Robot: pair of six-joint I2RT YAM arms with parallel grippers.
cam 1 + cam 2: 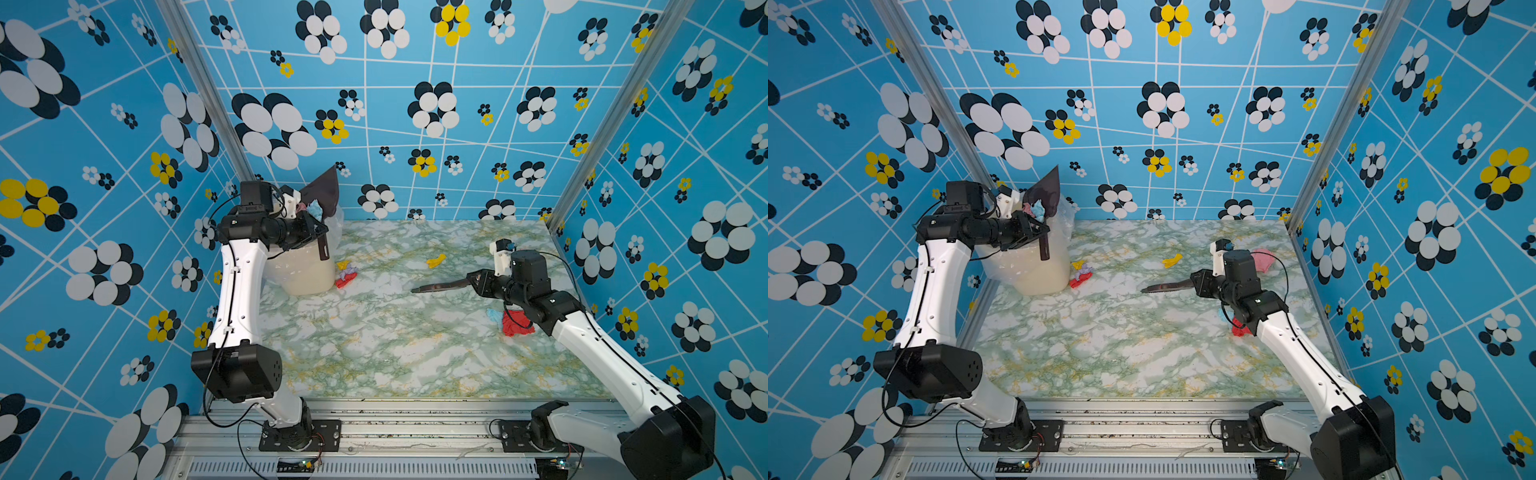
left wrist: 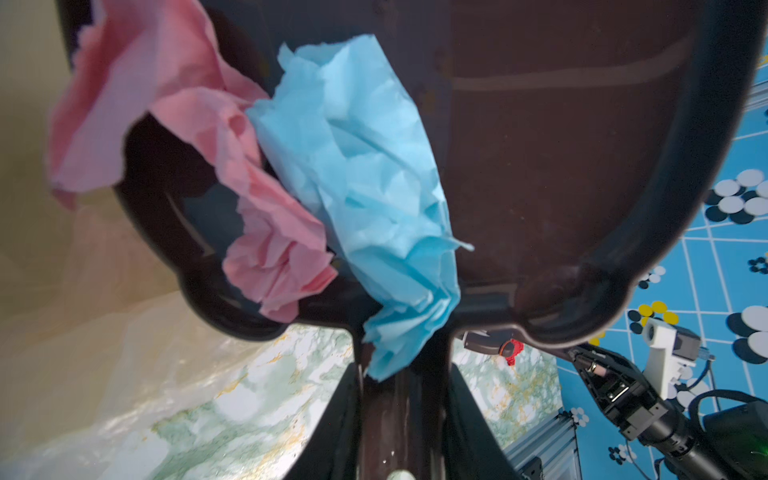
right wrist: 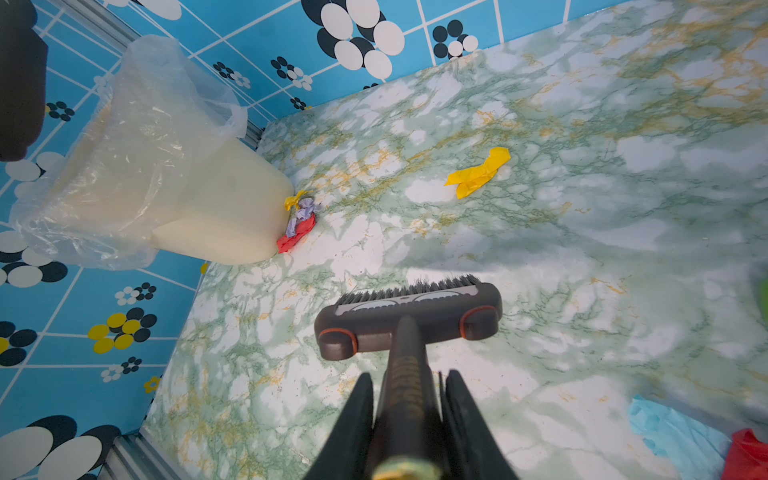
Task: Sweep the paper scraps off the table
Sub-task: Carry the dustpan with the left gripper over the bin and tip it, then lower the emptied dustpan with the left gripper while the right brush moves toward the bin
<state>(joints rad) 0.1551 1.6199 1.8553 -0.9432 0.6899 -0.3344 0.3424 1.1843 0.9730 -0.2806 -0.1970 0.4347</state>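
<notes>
Paper scraps point(image 2: 353, 166): 2 in dustpan point(image 2: 561, 145), 8 on tbl point(image 1: 395, 340).

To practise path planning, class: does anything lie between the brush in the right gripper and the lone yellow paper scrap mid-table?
Nothing visible does. In the right wrist view only bare table lies between the brush that the right gripper holds and the yellow scrap.
</notes>
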